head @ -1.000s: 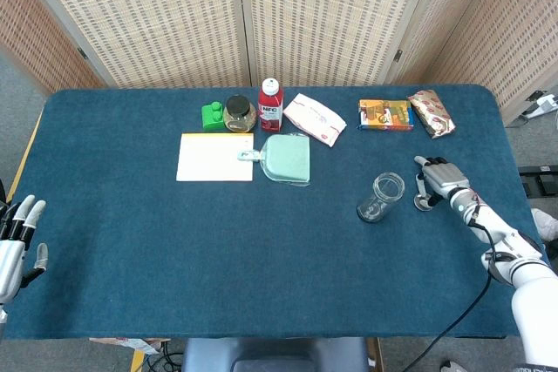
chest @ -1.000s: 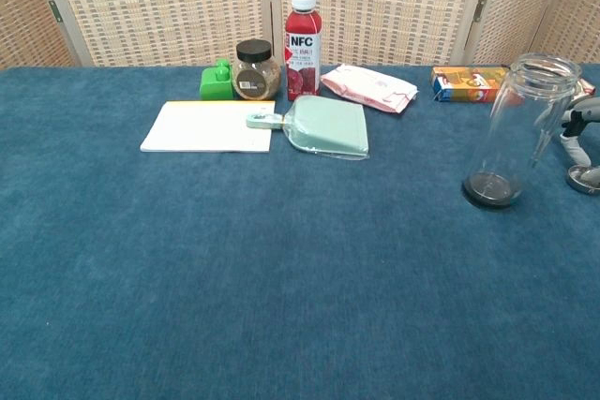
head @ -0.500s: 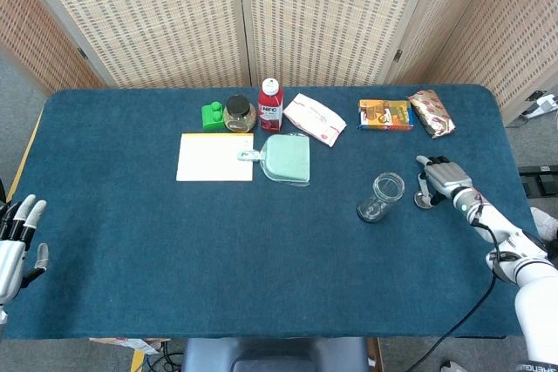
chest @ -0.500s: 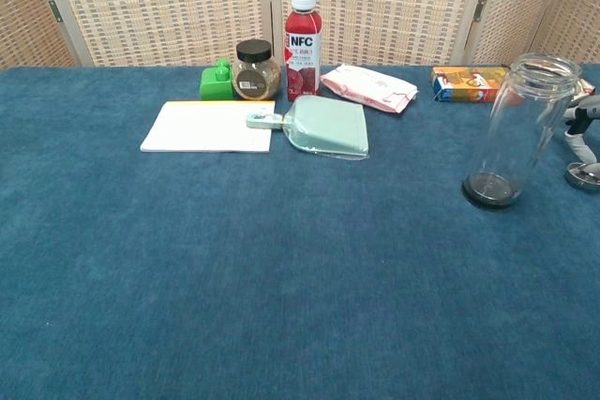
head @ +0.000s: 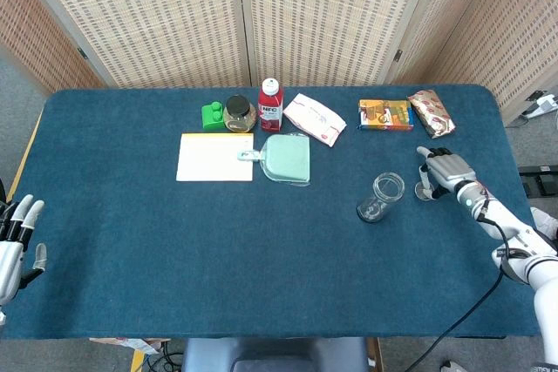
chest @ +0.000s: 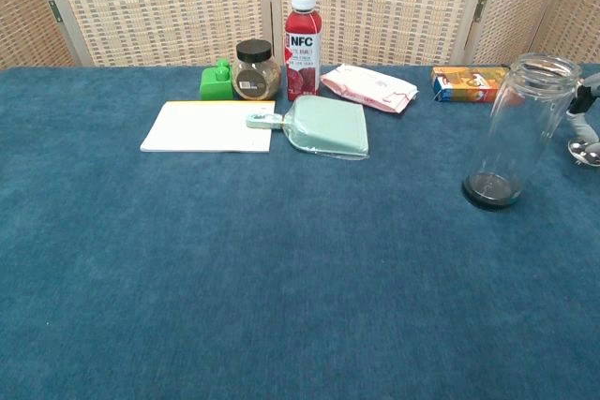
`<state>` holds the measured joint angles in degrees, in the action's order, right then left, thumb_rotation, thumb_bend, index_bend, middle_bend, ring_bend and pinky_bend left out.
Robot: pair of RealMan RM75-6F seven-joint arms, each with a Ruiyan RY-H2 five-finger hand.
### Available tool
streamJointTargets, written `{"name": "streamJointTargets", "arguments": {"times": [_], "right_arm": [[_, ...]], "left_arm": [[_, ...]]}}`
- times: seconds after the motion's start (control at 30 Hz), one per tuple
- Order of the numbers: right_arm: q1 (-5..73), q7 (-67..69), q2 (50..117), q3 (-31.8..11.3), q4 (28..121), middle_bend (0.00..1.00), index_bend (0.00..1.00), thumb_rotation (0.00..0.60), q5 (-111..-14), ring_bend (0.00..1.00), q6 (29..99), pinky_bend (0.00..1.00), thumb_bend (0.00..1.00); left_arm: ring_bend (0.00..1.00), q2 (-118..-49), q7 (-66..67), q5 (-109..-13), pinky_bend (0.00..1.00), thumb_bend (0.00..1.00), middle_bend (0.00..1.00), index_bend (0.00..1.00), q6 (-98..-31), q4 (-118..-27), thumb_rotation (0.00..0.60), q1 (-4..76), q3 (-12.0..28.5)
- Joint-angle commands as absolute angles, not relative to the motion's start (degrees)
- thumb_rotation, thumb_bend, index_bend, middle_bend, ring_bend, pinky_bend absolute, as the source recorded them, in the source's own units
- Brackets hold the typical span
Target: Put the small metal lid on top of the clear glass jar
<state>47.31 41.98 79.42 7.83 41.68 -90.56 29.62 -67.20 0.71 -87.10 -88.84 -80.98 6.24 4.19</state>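
At right of frame my right hand (head: 446,170) pinches the small metal lid (head: 424,193) beside the open clear glass jar (head: 380,197); my left hand (head: 16,246) hangs lower left, fingers spread.

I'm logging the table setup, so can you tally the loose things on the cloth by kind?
Jars: 2, clear glass jar, dark-lidded jar
Bottles: 1, red bottle
Lids: 1, small metal lid
Packets and boxes: 3, white packet, orange box, brown packet
Other: 3, green block, white sheet, green scoop
Total: 10
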Motion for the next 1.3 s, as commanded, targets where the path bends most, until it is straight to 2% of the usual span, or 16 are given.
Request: {"name": "streamJointTargets", "arguments": {"times": [0.03, 0.37, 0.57, 0.83, 1.3], "right_arm": [[47.8, 38.6, 73.8, 5.7, 48.6, 0.01, 0.66, 0.6, -88.5, 0.0, 31.2, 0.0, 0.39], [48.4, 26.1, 58.9, 0.1, 69.5, 0.01, 0.66, 0.6, -81.1, 0.0, 32.5, 0.0, 0.38], [48.9, 19.6, 52.3, -3.0, 79.7, 0.01, 0.66, 0.6, -75.5, 0.0, 32.6, 0.0, 0.38], [49.7, 13.6, 47.9, -5.8, 88.1, 0.01, 0.66, 0.6, -70.5, 0.0, 32.6, 0.0, 0.38], [50.8, 6.7, 45.3, -7.9, 95.8, 0.01, 0.66, 0.6, -65.3, 0.0, 31.9, 0.0, 0.37]], "left_arm": [[0.0, -67.3, 1.1, -87.0, 0.0, 0.54, 0.02, 0.0, -88.8, -81.0, 0.6, 6.2, 4.2], [0.0, -67.7, 2.2, -86.5, 0.0, 0.54, 0.02, 0.0, -88.1, -81.0, 0.6, 6.5, 4.3], [0.0, -67.7, 2.2, -86.3, 0.0, 0.54, 0.02, 0.0, -88.0, -81.0, 0.6, 6.5, 4.3], [0.0, -67.5, 1.7, -86.2, 0.0, 0.54, 0.02, 0.0, -88.1, -81.1, 0.6, 6.4, 4.4], [0.0, -66.7, 1.4, -86.8, 0.0, 0.54, 0.02, 0.0, -89.8, -82.3, 0.6, 5.7, 4.4]]}}
